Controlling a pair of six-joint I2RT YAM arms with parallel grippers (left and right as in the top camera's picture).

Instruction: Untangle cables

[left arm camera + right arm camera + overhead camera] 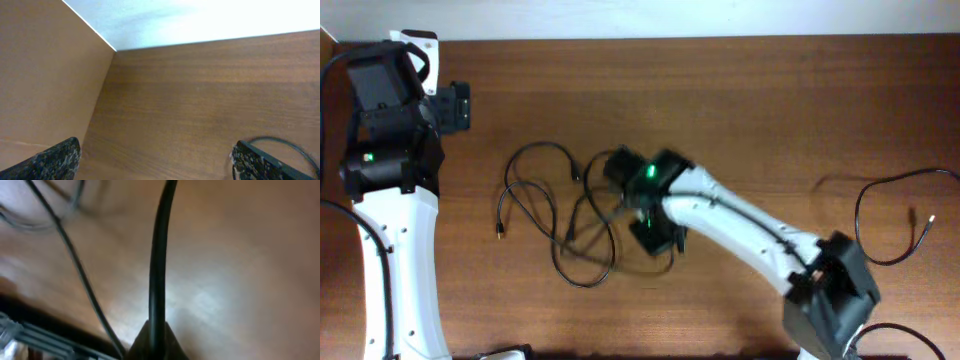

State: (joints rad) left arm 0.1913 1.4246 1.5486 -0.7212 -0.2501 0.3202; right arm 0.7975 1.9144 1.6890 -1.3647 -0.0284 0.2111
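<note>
One strand of cables (585, 205) pinched in right gripper (156, 345); left gripper (155, 152) spread, idle. Risk: one-handed pull tightens knot, drags whole tangle.

The white-linked left arm (400, 260) and right arm (730, 215) have blocky black joint housings. Each shows a small green light (367, 157). The left gripper's (152, 159) fingers (55, 160) are speckled black.

Overhead: even soft light on brown wooden worktop (740, 110), faint shadows, right arm motion-blurred. Left wrist: white wall strip (200, 20) overexposed, washed out. Right wrist: dim, heavily blurred; thin black flexible cable (159, 255) soft-edged; pale glare patch on wood.
</note>
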